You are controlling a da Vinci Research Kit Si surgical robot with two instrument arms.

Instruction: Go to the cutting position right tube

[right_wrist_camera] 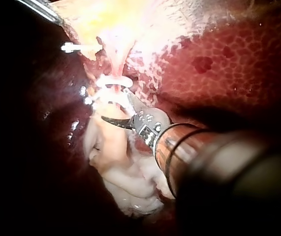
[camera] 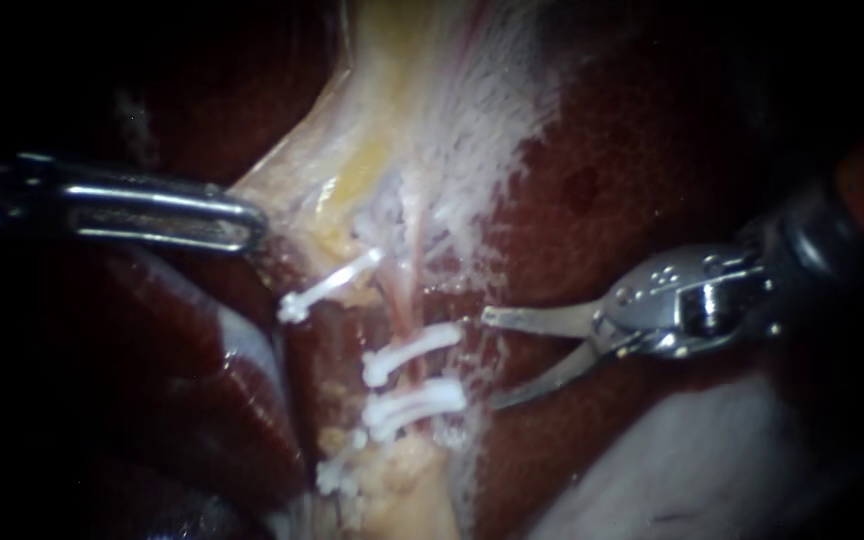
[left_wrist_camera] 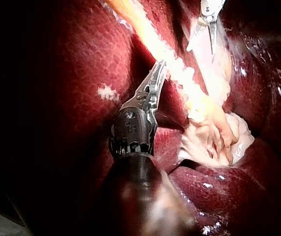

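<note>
A thin pink tube [camera: 408, 300] runs down the middle, crossed by two white clips [camera: 409, 352] [camera: 414, 405]; this is the right tube. My right instrument [camera: 492, 358] comes in from the right with its blades open. The blade tips stand just right of the two clips, apart from the tube. Further left lie two more white clips [camera: 327, 285] [camera: 337, 470]. My left instrument [camera: 252, 228] is shut on the edge of the pale gallbladder tissue [camera: 372, 120]. In the right wrist view the open blades [right_wrist_camera: 116, 107] sit just short of a clip [right_wrist_camera: 113, 81].
Dark red liver [camera: 632, 150] lies behind and to the right of the tube. A pale surface [camera: 702, 460] fills the lower right under my right instrument's shaft. Dark liver lobes [camera: 202, 380] lie below my left instrument.
</note>
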